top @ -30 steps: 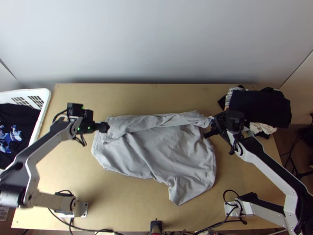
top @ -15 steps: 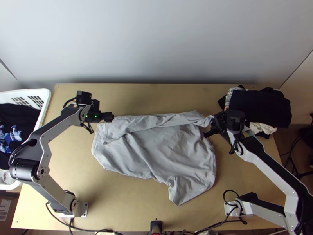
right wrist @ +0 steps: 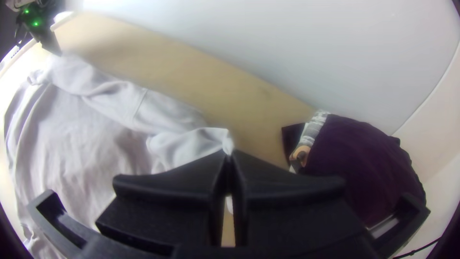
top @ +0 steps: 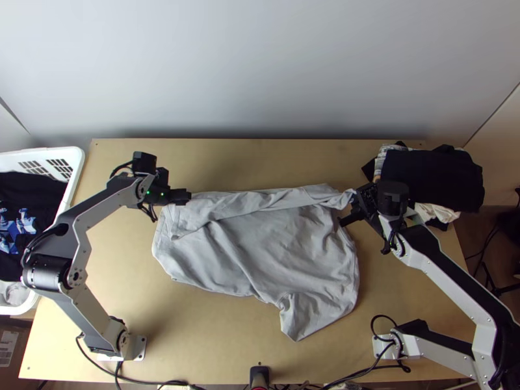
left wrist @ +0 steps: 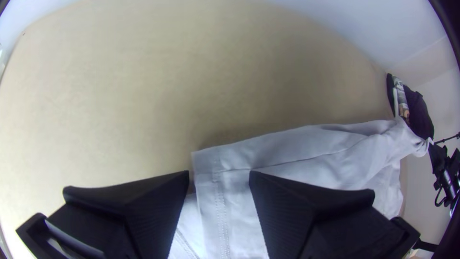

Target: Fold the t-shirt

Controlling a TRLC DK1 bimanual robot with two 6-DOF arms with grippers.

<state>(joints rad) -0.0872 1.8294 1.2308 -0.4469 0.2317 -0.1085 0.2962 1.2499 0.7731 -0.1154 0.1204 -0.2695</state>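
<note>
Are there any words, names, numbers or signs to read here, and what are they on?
There are none I can read.
White label on the brown box: too small to read.
Blue and white print on dark cloth in the basket: too small.
Grey t-shirt: no writing I can see.

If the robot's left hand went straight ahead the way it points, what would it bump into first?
Probably the grey shirt: the left hand's open fingers point toward its stitched corner. I can't tell how much gap is left, so they might already touch.
</note>
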